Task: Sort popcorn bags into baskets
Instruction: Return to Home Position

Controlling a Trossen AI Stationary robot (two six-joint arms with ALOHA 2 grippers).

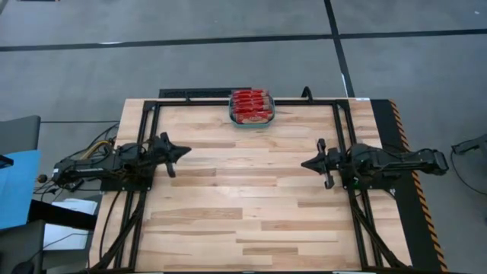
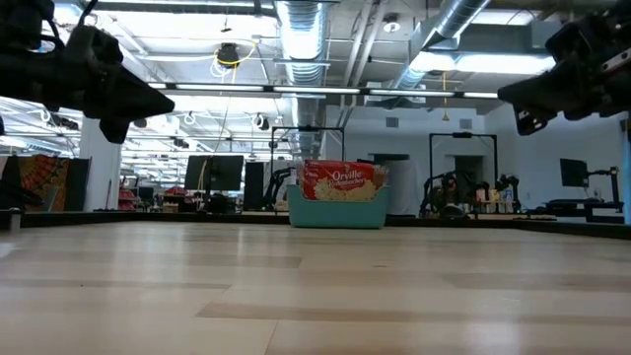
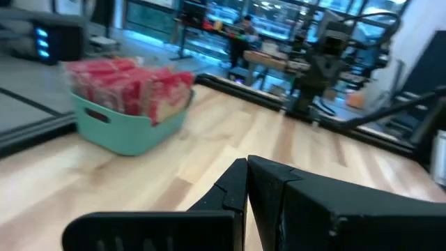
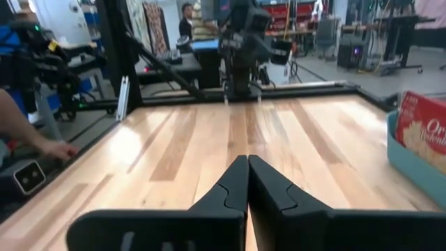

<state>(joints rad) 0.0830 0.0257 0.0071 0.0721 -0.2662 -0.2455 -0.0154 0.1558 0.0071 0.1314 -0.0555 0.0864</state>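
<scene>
Sorting appears done; both arms are hanging empty, out from the desk's side edges.

We are seeing the popcorn bags (image 1: 252,105) standing on edge, packed side by side inside the teal basket (image 3: 125,132). The basket is sitting at the middle of the desk's (image 1: 243,213) far edge, just inside the black frame rail (image 1: 190,94). No loose bag is showing on the wood. The left gripper (image 1: 186,151) is hovering above the desk, reaching in from the left edge, fingers pressed together and holding nothing. The right gripper (image 1: 304,163) is mirroring it from the right edge, fingers likewise together and empty. We are judging both as parked well apart from the basket so that nothing nudges it, which fits a return to the rest pose. Nothing is lying between the 2 grippers and the basket. Off the desk, beyond its frame, a person's hand (image 4: 59,148) is showing.
</scene>
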